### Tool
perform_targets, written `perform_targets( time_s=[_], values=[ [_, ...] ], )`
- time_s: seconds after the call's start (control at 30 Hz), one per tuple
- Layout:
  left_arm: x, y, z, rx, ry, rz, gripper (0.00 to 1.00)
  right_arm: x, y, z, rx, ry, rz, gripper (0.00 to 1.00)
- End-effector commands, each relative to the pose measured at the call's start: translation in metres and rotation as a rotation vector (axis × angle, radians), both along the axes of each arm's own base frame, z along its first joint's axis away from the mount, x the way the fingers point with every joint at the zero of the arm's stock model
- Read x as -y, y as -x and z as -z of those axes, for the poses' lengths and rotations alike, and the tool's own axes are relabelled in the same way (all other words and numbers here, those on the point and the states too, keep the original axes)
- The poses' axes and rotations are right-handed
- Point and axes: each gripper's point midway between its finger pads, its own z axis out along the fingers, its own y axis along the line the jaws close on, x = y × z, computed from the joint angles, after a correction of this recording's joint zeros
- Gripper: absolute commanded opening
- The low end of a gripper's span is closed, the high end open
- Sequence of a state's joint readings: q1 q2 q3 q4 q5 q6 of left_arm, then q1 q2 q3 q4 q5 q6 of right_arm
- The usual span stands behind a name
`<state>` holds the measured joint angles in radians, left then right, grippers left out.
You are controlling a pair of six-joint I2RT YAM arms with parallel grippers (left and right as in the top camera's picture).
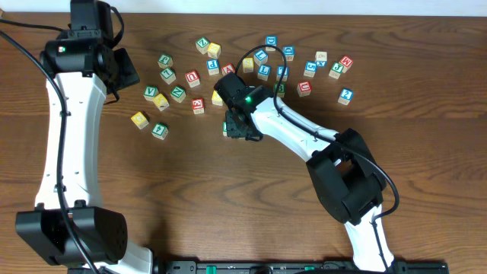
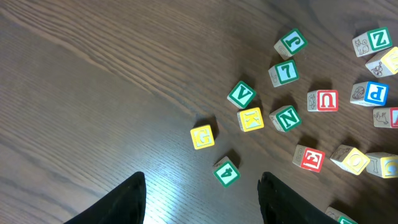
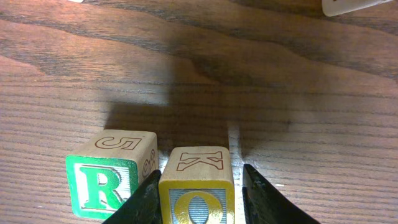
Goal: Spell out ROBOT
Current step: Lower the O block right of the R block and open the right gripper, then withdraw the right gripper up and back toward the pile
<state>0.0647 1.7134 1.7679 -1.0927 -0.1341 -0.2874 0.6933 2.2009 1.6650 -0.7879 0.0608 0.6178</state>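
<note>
The R cube (image 3: 111, 180) and the O cube (image 3: 198, 190) are set side by side on the table (image 3: 280, 93).
From above, the right gripper (image 1: 234, 128) is seen low over the wood, just below a scatter of loose cubes (image 1: 176, 93), and the left gripper (image 1: 125, 72) is held off to the side. In the left wrist view, its fingers (image 2: 134, 199) are spread wide with nothing between them, high above the table. In the right wrist view, the green R cube is stood just beside the yellow O cube. The O cube is framed by the right fingers (image 3: 144, 199), but a thin gap is seen at one finger, so it is not squeezed.
</note>
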Motion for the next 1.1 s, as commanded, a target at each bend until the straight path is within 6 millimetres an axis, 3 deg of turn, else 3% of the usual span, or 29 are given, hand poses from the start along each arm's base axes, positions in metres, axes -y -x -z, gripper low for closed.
perform_targets(
  time_s=[0.0,0.17,0.5,0.63,0.9,1.07],
  values=[
    [-0.003,-0.001,0.002,-0.008,-0.012,-0.006,0.57,0.002,0.002,0.006,-0.003,0.019,0.005,0.36],
    [-0.003,-0.002,0.002,-0.007,-0.012,-0.006,0.57,-0.003,-0.006,-0.003,0.018,-0.008,0.009,0.40],
    [-0.003,-0.001,0.002,-0.007,-0.012,-0.006,0.57,-0.008,-0.024,-0.073,0.112,-0.096,-0.019,0.42],
    [-0.003,-0.001,0.002,-0.007,-0.012,-0.006,0.57,0.000,-0.027,-0.091,0.134,-0.107,-0.005,0.42],
    [-0.002,-0.001,0.002,-0.008,-0.008,-0.004,0.57,0.019,-0.032,-0.099,0.118,-0.116,0.005,0.41],
    [-0.002,-0.001,0.002,-0.007,-0.003,-0.006,0.57,0.046,-0.039,-0.125,0.145,-0.121,0.022,0.47]
  ],
)
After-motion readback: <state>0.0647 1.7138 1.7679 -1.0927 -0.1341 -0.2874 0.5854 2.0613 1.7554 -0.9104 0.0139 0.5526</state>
